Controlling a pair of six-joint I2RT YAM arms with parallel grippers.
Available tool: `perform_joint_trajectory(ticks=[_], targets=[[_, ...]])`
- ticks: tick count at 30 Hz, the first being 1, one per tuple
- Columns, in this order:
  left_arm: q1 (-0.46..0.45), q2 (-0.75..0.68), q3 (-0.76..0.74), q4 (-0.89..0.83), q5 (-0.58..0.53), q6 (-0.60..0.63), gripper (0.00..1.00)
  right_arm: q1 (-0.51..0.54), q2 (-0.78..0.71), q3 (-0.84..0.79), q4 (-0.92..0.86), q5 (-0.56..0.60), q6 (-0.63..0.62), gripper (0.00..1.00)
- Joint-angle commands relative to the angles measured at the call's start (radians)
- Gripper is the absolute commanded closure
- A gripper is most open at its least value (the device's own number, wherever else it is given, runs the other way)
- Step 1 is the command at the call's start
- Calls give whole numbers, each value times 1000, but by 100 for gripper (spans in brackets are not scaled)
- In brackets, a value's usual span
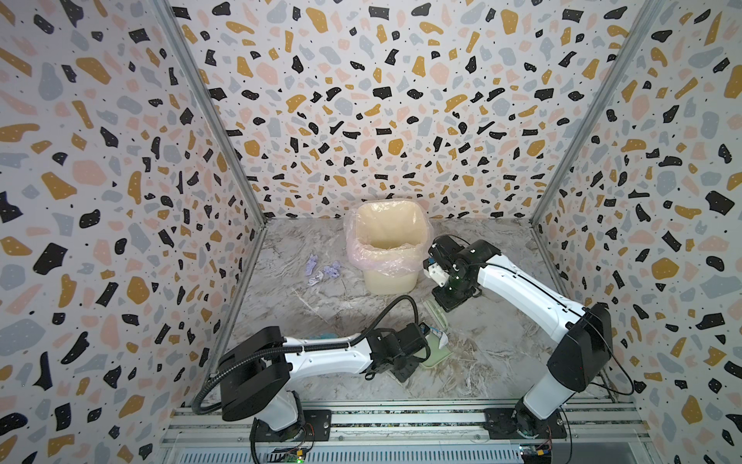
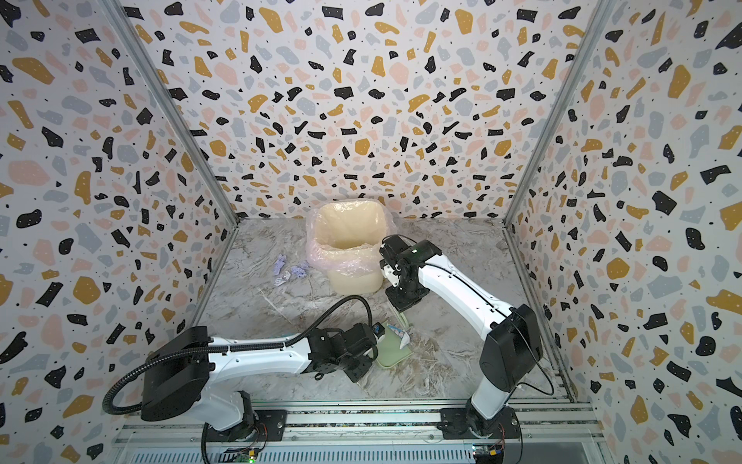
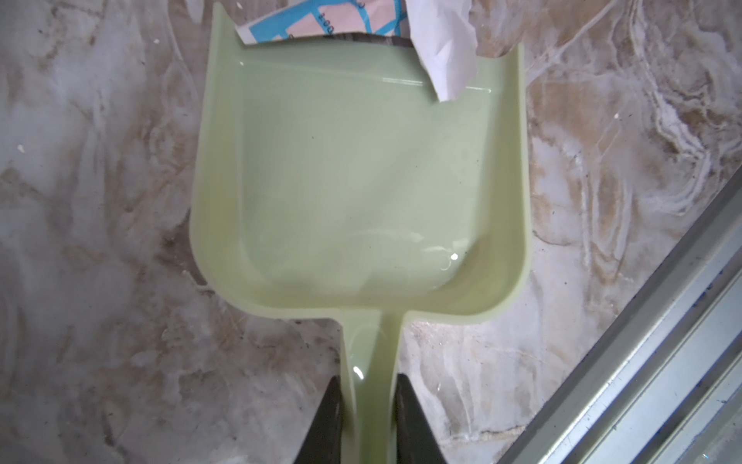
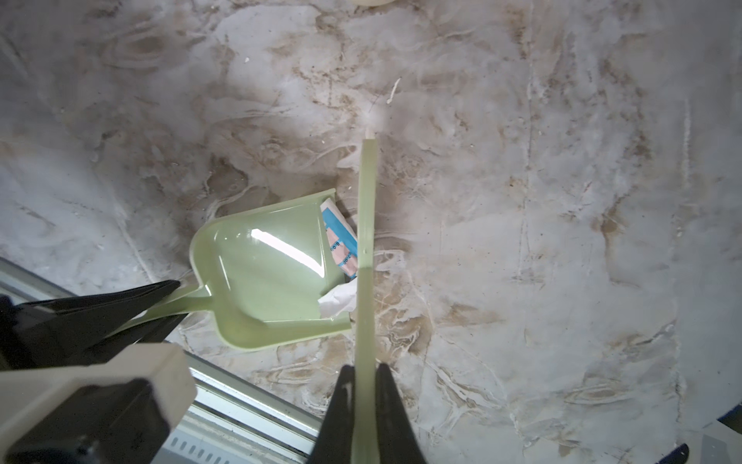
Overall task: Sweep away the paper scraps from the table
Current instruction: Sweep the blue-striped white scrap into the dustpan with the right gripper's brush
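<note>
1. The left gripper (image 3: 369,387) is clamped on the dustpan (image 3: 361,180) handle.
2. The right gripper (image 4: 365,371) is clamped on a pale green sweeper (image 4: 367,193), which lies just beside the dustpan mouth.
3. A printed paper scrap (image 4: 341,241) lies between the two.
4. Lavender paper scraps (image 1: 333,270) lie on the table (image 1: 341,309) beside the bin (image 1: 389,281).

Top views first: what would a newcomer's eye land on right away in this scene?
Probably the cream bin with its pink liner at the back of the marble table, lavender paper scraps lying just left of it. Near the front, the left jaws grip a pale green dustpan by its handle, and a printed scrap sits between its mouth and a thin green tool held in the right jaws.
</note>
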Motion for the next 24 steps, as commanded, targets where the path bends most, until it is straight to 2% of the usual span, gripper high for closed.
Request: perform_joint_trajectory(ticks=[1,8,19,24], targets=[[6,-12,-14,11,6,-13,100,8,-7,22,-37,-82,-10,100],[8,-8,-17,21,5,-13,100,9,-46,70,-58,-171,-12,100],[8,-7,-18,21,24,-16,100,-65,-81,71,-95,169,96,100],[8,-20,-33,24,39,-36,100,-85,-95,-42,-41,132,101,100]])
